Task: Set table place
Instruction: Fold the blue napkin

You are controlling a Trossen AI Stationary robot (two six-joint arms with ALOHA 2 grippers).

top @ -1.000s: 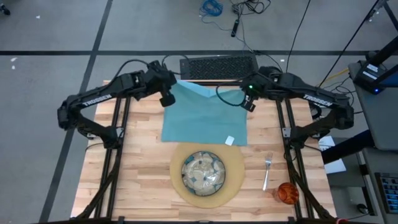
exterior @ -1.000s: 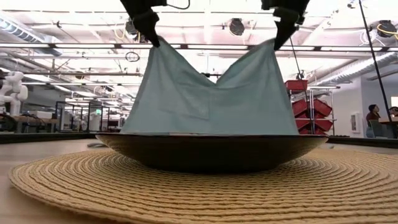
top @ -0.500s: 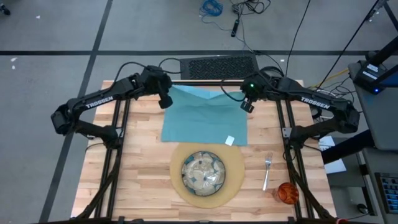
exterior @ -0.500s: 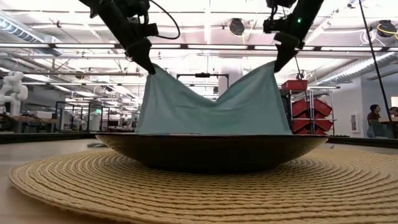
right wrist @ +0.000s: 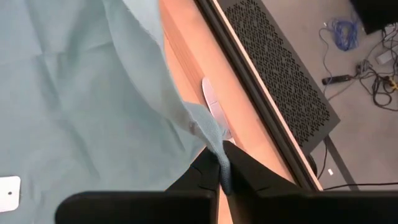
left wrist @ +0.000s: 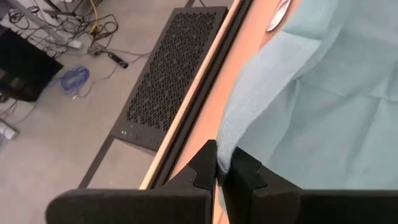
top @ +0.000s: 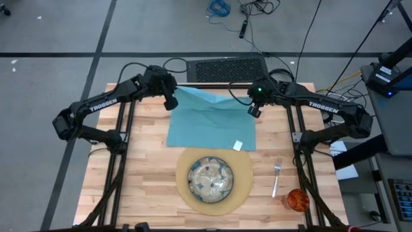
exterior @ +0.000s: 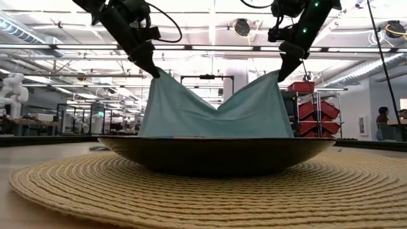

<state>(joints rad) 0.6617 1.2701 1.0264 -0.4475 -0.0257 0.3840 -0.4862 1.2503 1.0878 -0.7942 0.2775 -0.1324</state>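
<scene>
The pale butcher-block wooden table [top: 141, 167] is carrying a teal cloth napkin [top: 211, 124] at its far middle, beyond the round tan woven placemat [top: 243, 180] with the green-patterned glazed plate [top: 210, 178]. The left gripper [top: 171, 103] and right gripper [top: 253, 111] are each pinching a far napkin corner, lifting both. A silver fork [top: 276, 177] and small orange translucent cup [top: 297, 199] are sitting beside the placemat.

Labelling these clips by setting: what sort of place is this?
Probably a robotics lab or workshop: open ceiling with ducts, red storage bins on shelving, loose cables on the grey floor, another white robot arm in back.
</scene>
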